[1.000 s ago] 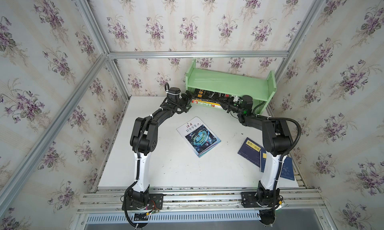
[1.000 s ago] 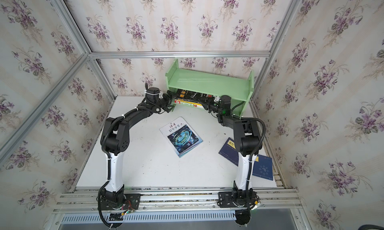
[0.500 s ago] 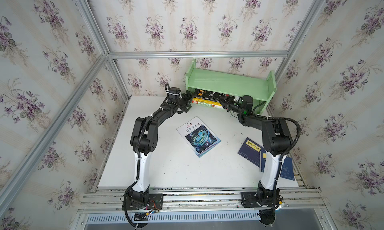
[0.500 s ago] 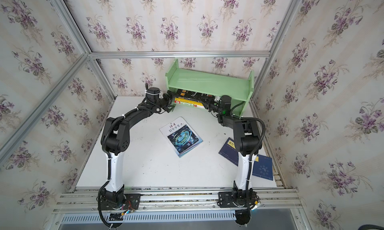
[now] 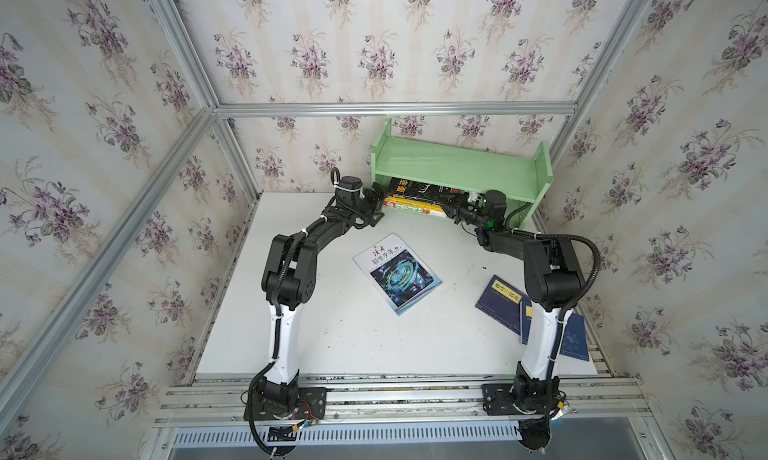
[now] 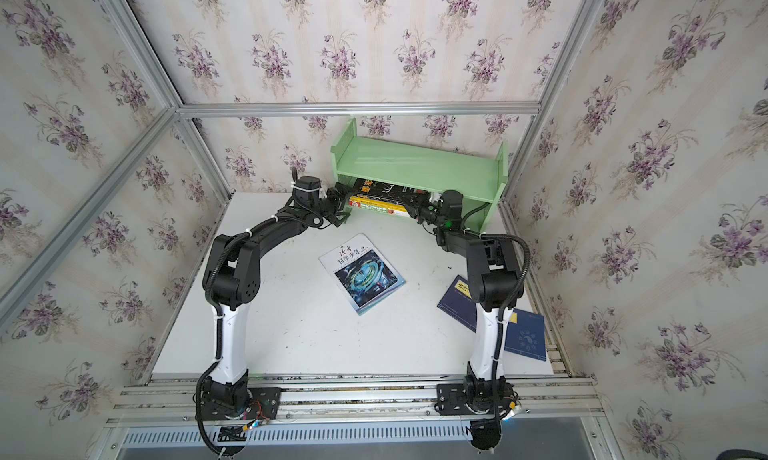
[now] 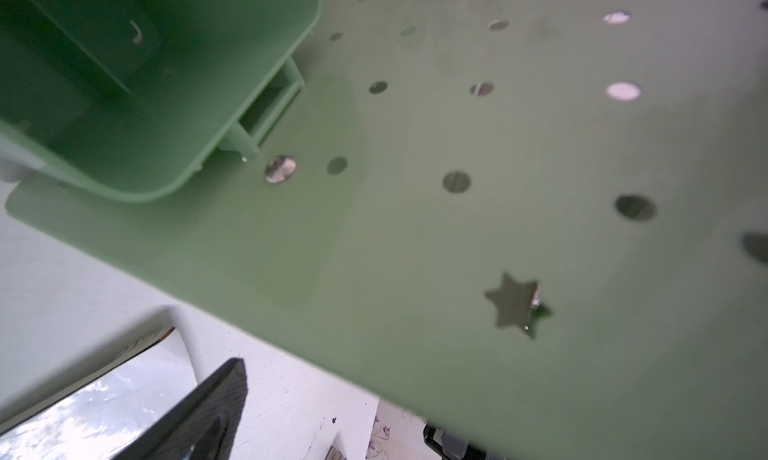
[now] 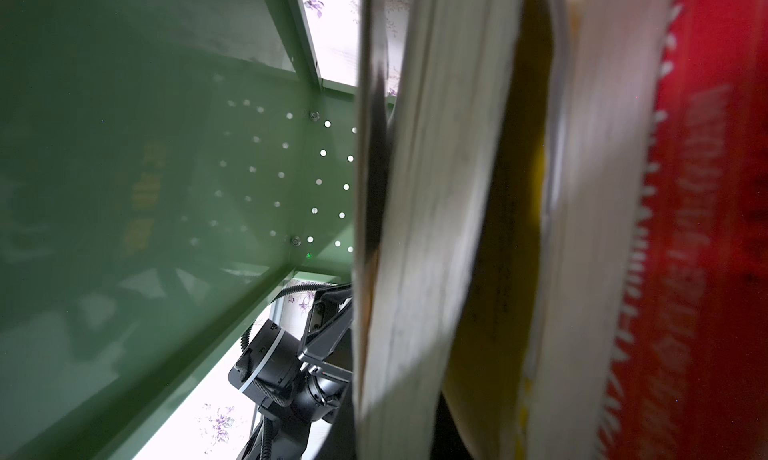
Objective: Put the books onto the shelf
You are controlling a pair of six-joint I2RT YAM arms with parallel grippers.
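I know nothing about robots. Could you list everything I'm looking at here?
shelf: one, pale green, back of table
cup: one, green, on a shelf side panel
stacked books: three, black, yellow, green-red, flat in the shelf's lower tier
swirl book: one, white-blue, flat mid-table
navy books: two, overlapping, by the right arm's base
table: one, white
walls: floral wallpaper
arms: two, black-white, reaching to the shelf
left gripper: open, at the stack's left end
right gripper: shut, at the stack's right end

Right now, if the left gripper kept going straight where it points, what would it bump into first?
Probably the shelf's side panel, which fills the left wrist view ahead of the left gripper; how close is unclear.
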